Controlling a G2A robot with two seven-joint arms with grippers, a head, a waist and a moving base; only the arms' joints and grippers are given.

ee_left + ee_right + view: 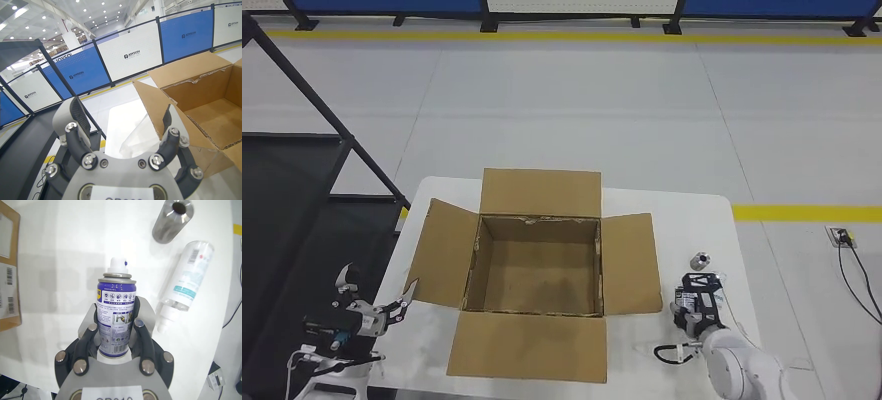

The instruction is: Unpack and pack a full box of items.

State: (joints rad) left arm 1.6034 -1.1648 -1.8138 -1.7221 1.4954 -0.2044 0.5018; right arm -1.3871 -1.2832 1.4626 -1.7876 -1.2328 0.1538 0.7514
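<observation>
Room: grey floor (542,100) with a yellow line (802,212) at right. A black metal frame (312,100) stands upper left, and blue and white partition panels (130,56) run behind. The surface is a white rounded table (692,230) in the lower centre of the top view.

Lower left of the top view: the left gripper (377,290) sits low at the table's left edge, beside the box's left flap and not touching it. Its jaws are spread wide with nothing between them (122,106). Under it is something crumpled that looks like clear plastic film (136,136); the view is poor, so I am not sure.

Centre: a brown cardboard box (540,192) stands upright with its mouth up and all four flaps folded out. Its bare inner floor is showing (198,81).

Lower right: the right gripper (697,305) is over the table, right of the box's right flap. Its jaws are clamped on a blue-and-white spray can (116,294), gripping the body (116,306).
- The can's long axis runs in line with the fingers.
- Its base is at the wrist and its white nozzle points away, toward the top of the top view.
- Whether it touches the table cannot be told.

Just beyond it a small grey metal cylinder (172,220) stands on end (700,261). Beside the can a clear plastic bottle (187,275) with a white cap lies on its side, apart from the can.
</observation>
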